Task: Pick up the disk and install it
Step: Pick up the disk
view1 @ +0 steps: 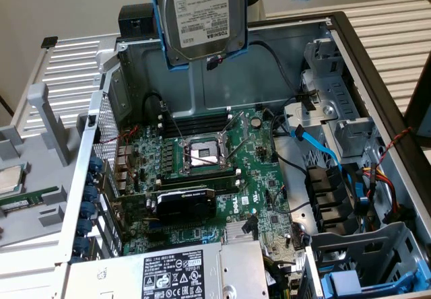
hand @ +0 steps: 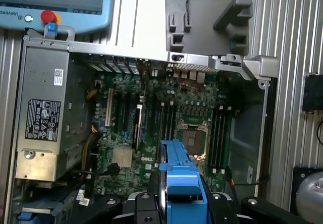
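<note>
**Open computer case, disk lifted, not yet installed.** The computer case (view1: 377,77) lies on its side on a ribbed metal worktop (view1: 390,23) with its cover off. The motherboard (view1: 222,171) covers most of the case floor. A silver power-supply box (view1: 195,272) with a black label sits against the case edge nearest the exterior camera.

Grey metal drive cages (view1: 337,120) run along the case edge at the exterior view's right. A blue carrier (view1: 350,282) already sits in the near corner on that side. No disk is seen seated in the cages from here.

The disk (view1: 202,16), label facing the exterior camera, hangs in the air above the far edge of the case. It is well clear of the motherboard and touches nothing below it. Its blue plastic frame wraps both long sides.

In the wrist view the gripper (hand: 179,204) has that blue frame between its black fingers (hand: 144,209). The jaws stand about half closed, clamped on the carrier.

A blue data cable (view1: 316,141) trails loose beside the cages, and the CPU socket (view1: 205,152) stands open and empty.

Judged from this, the pick-up is complete. The installation remains entirely undone, since the disk is aloft and apart from the cages.
</note>
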You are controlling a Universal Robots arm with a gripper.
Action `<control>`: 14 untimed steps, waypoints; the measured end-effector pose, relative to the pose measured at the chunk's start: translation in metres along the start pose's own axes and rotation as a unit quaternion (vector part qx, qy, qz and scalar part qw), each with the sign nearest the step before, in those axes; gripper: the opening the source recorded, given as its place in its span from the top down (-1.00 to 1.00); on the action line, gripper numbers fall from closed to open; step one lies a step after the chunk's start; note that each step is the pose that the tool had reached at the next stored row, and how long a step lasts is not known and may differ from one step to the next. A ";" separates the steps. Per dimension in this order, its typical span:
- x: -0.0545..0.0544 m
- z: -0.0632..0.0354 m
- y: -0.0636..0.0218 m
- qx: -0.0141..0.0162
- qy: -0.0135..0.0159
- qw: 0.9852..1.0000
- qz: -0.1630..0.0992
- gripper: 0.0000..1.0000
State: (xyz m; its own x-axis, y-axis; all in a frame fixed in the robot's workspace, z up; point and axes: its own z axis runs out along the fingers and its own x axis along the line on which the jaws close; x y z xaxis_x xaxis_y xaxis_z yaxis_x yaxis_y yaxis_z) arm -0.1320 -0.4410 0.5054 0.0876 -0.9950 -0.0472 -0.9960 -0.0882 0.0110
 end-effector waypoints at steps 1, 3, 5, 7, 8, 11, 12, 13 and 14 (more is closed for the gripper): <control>0.002 -0.0001 -0.0041 0.000 0.000 1.000 0.000 0.26; 0.006 -0.0004 -0.0118 0.000 0.000 1.000 0.000 0.26; 0.010 -0.0007 -0.0183 0.000 0.000 1.000 0.000 0.26; 0.015 -0.0012 -0.0224 -0.001 0.000 1.000 0.000 0.26; 0.018 -0.0018 -0.0238 -0.002 0.000 1.000 0.000 0.26; 0.025 -0.0069 -0.0267 -0.003 0.000 1.000 0.000 0.26; 0.027 -0.0109 -0.0279 -0.003 0.000 1.000 0.000 0.26; 0.028 -0.0145 -0.0292 -0.003 0.000 1.000 0.000 0.26; 0.030 -0.0181 -0.0308 -0.003 0.000 1.000 0.000 0.26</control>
State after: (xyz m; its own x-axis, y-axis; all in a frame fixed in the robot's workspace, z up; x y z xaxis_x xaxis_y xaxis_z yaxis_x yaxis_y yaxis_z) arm -0.0984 -0.4687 0.5218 0.0872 -0.9951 -0.0470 -0.9960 -0.0881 0.0178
